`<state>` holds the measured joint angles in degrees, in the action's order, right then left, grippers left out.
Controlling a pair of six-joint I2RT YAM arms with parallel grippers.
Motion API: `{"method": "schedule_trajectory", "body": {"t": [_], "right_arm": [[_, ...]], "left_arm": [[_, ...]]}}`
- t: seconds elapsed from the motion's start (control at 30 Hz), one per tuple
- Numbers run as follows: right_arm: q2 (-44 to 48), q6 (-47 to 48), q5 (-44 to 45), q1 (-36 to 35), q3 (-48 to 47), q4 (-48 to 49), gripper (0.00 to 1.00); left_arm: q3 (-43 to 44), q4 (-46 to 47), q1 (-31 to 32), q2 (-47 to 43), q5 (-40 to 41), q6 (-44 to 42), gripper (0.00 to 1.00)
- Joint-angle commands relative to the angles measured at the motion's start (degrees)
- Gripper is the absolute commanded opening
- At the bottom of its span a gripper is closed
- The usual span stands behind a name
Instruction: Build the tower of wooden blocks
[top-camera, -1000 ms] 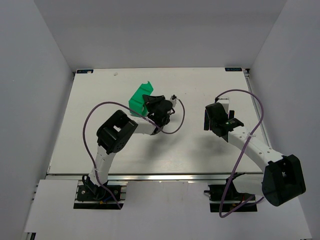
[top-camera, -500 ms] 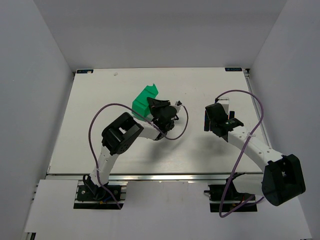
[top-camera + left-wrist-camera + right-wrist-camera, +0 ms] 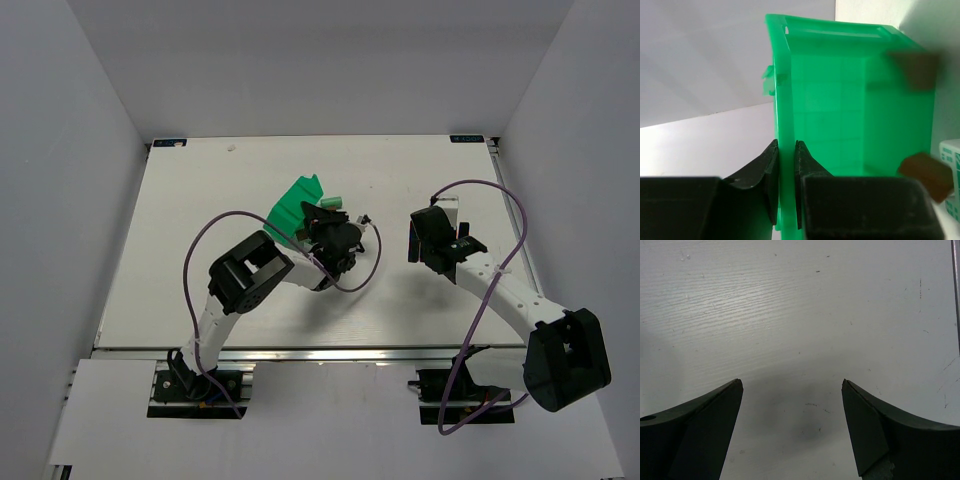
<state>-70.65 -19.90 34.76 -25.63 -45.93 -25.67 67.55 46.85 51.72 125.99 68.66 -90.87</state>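
My left gripper (image 3: pixel 786 145) is shut on the side wall of a green plastic bin (image 3: pixel 850 100), which is lifted and tipped in the table's middle (image 3: pixel 295 208). Loose wooden blocks show at the bin's mouth: a blurred brown one (image 3: pixel 914 67), another brown one (image 3: pixel 925 170) and a whitish-mint one (image 3: pixel 952 160). In the top view a pale mint block (image 3: pixel 331 203) lies beside the bin. No wood block tower is in view. My right gripper (image 3: pixel 791 382) is open over bare tabletop, to the right (image 3: pixel 425 238), with nothing between its fingers.
The white table (image 3: pixel 200 220) is walled by grey panels at the back and both sides. Purple cables loop over each arm, the left one (image 3: pixel 362 262) hanging close to the bin.
My left gripper has carried the green bin to the right and tipped it further. A pale mint block now shows beside the bin. The right arm has stayed put.
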Motion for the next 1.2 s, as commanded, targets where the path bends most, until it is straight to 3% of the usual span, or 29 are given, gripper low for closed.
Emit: {"method": "schedule_trajectory", "body": {"t": [0.0, 0.5, 0.73, 1.0, 1.1, 1.17], "right_arm": [[-0.2, -0.9, 1.1, -0.1, -0.4, -0.5, 0.85], [0.3, -1.1, 0.7, -0.2, -0.4, -0.9, 0.86], [1.7, -1.3, 0.7, -0.1, 0.8, 0.2, 0.86], [2.3, -1.5, 1.1, 0.0, 0.6, 0.0, 0.86], [2.7, -1.5, 1.0, -0.1, 1.1, 0.4, 0.86], [2.8, -1.5, 0.2, -0.1, 1.2, 0.4, 0.86]], "left_arm": [[-1.0, 0.7, 0.8, 0.9, 1.6, -2.3, 0.0], [-1.6, 3.2, 0.3, -1.7, 3.0, -5.7, 0.0], [-3.4, 20.3, -1.8, -4.6, 0.6, -14.7, 0.0], [2.8, 45.2, -5.5, -4.9, 2.4, -27.0, 0.0], [2.9, 43.1, -6.6, -7.9, 3.8, -23.2, 0.0], [2.2, 37.3, -7.2, -11.5, 3.8, -15.0, 0.0]]}}
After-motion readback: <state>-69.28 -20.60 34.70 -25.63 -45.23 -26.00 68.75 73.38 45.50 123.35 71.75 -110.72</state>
